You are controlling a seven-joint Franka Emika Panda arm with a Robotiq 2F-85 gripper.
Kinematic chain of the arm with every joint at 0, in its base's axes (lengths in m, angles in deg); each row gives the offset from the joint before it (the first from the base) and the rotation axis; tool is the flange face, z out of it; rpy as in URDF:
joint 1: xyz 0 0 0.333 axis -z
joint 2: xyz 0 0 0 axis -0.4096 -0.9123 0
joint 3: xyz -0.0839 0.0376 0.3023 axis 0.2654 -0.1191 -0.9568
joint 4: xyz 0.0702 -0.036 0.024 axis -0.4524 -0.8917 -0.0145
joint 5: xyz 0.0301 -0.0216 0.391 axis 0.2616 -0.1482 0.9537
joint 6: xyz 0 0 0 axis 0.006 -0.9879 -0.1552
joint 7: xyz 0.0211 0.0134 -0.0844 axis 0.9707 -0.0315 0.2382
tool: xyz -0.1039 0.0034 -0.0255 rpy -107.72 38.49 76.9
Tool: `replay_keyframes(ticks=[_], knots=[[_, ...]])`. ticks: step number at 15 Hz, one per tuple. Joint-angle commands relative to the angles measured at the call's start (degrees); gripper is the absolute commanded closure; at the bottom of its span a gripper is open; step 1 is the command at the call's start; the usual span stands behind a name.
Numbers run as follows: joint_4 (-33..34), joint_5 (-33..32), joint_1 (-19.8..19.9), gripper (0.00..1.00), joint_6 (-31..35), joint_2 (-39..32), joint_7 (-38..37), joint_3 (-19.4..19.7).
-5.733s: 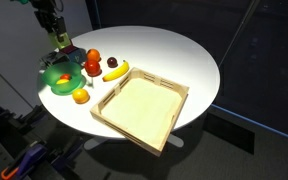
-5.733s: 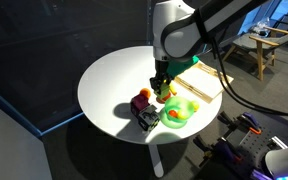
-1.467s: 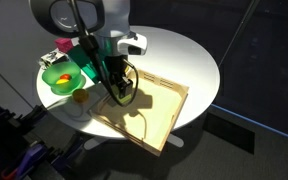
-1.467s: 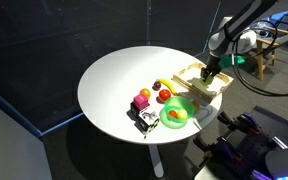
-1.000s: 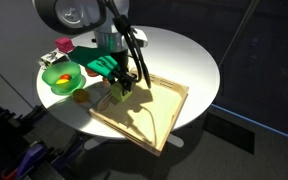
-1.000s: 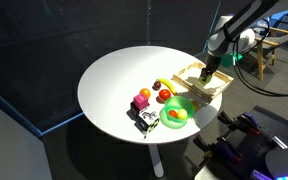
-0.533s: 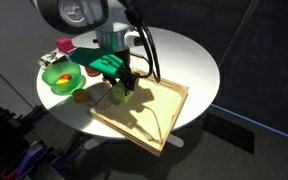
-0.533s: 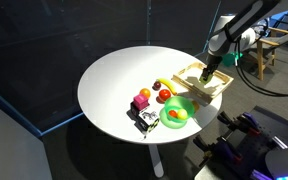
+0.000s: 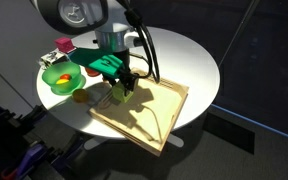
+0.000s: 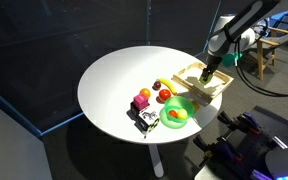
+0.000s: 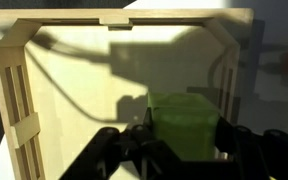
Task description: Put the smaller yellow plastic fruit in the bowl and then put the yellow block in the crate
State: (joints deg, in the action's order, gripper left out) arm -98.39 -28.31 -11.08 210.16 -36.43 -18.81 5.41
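Note:
My gripper (image 9: 121, 88) is shut on the yellow block (image 9: 117, 94), a pale yellow-green cube, low over the corner of the crate (image 9: 136, 136) nearest the bowl. In the wrist view the block (image 11: 187, 118) fills the space between the dark fingers (image 11: 134, 146), with the crate's floor and far rim (image 11: 114, 18) beyond it. In the exterior view from across the table the gripper (image 10: 206, 77) hangs over the crate (image 10: 220, 92), and the block shows in it. The green bowl (image 9: 54, 70) (image 10: 184, 104) holds a small yellow-orange fruit (image 10: 174, 116).
An orange fruit (image 9: 80, 96) lies by the bowl near the table edge. A pink block (image 9: 62, 45) (image 10: 142, 96) and more fruits (image 10: 164, 93) sit beside the bowl, with a dark object (image 10: 144, 119) close by. The round white table (image 9: 189, 50) is otherwise bare beyond the crate.
The arm shifted a little over the crate's corner a second ago and has held still since. The block stays in the gripper.

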Motion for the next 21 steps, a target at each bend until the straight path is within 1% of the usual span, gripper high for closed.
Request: replay_keyframes(ticks=[1, 8, 12, 17, 21], knots=[[0.04, -0.58, 0.78, 0.72, -0.16, 0.1, -0.46, -0.76], [0.91, -1.86, 0.84, 0.72, 2.16, -1.57, -1.38, 0.52], [1.85, -1.54, 1.77, 0.72, 2.99, -3.88, -0.22, 0.22], [3.74, 0.1, 4.43, 0.72, 2.34, -6.71, 2.72, -1.84], [5.2, 1.0, 7.35, 0.72, 2.5, -8.65, 5.62, -4.43]])
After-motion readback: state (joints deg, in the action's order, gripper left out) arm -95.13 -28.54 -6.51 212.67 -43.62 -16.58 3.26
